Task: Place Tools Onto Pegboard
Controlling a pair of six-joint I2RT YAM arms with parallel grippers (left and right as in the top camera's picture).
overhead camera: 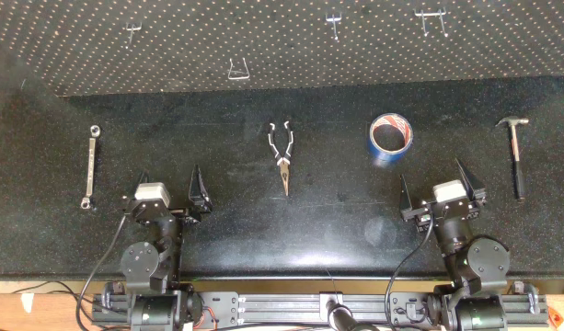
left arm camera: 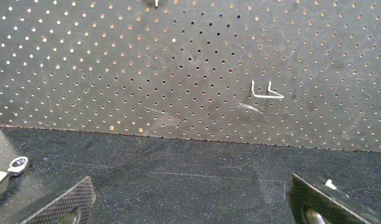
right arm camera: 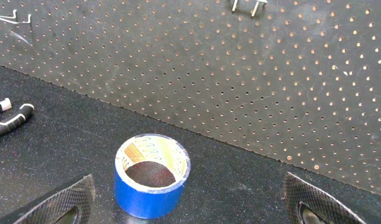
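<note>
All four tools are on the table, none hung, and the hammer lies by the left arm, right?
No: the hammer lies by the right arm; the wrench is by the left arm, as the top view shows. The rest holds.

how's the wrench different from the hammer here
The wrench lies at the far left of the table, the hammer at its far right. The wrench is slim bare metal throughout; the hammer has a dark handle and a metal head. Both lie flat on the table, lengthwise toward the pegboard, neither hung yet.
</note>
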